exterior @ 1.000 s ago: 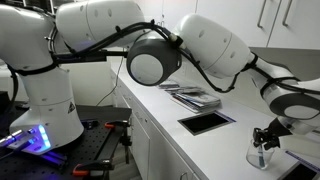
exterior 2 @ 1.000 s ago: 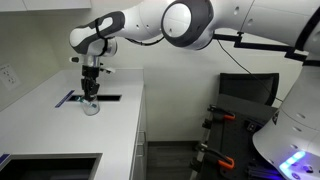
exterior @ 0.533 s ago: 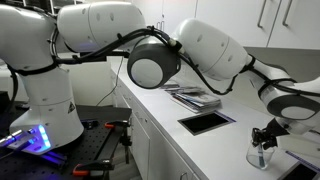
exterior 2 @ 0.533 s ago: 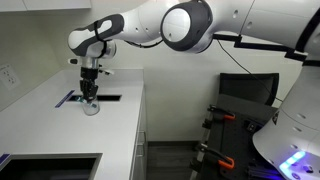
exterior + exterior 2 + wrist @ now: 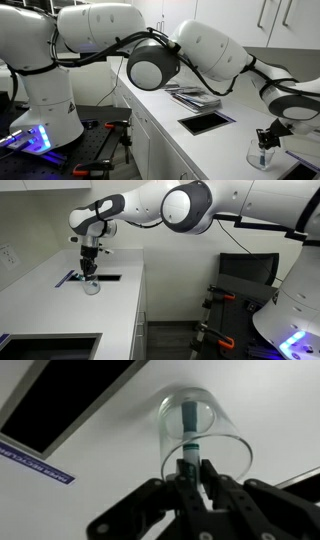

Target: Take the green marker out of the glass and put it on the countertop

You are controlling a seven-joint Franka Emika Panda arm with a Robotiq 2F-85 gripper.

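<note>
Your jaws look closed on the top end of the green marker [image 5: 187,422]: in the wrist view the gripper [image 5: 189,488] has a finger pressed to each side of the stick, with no gap showing. Against the pictures from a second ago almost nothing has shifted. In an exterior view the gripper [image 5: 89,268] sits no higher over the glass [image 5: 90,286] than before. I read that as the grasp made and the lift not yet started, so the main part of the job is ahead of you. The marker is inside the glass with most of its length below the rim, and the glass stands on the white countertop [image 5: 270,405] near the dark rectangular cutout [image 5: 70,405]. The marker's long axis is close to upright, running from your fingers down to the bottom of the glass, perhaps leaning slightly; the wrist view looks almost along it. A darker band shows near the upper end, just under the fingers, but you cannot tell from here which end is the writing tip. Since the stick lines up roughly with the glass's opening, a straight pull upward along that axis should clear the rim. Any sideways drag before it is free could tip the glass, which nothing is holding down.
</note>
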